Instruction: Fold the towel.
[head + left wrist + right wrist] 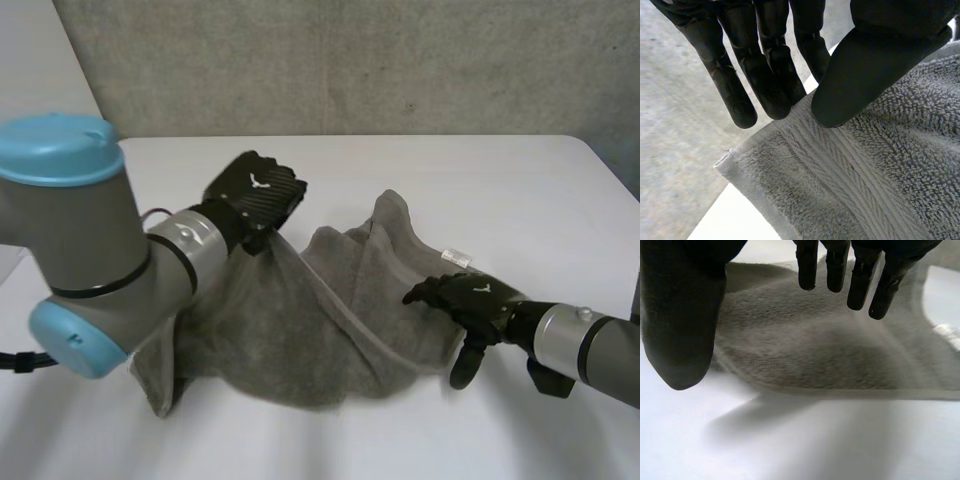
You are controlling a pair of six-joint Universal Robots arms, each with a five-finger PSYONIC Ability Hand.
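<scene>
Tented grey terry towel (300, 330): left hand (258, 192) pinches its ribbed corner aloft; right hand (470, 297) splayed slack over another edge.

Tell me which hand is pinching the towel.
The left hand: its thumb and fingers pinch a raised corner of the grey towel. The right hand is open, at the towel's edge.

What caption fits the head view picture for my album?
Left hand holds part of the towel up by a pinch; open right hand at its other edge.
</scene>
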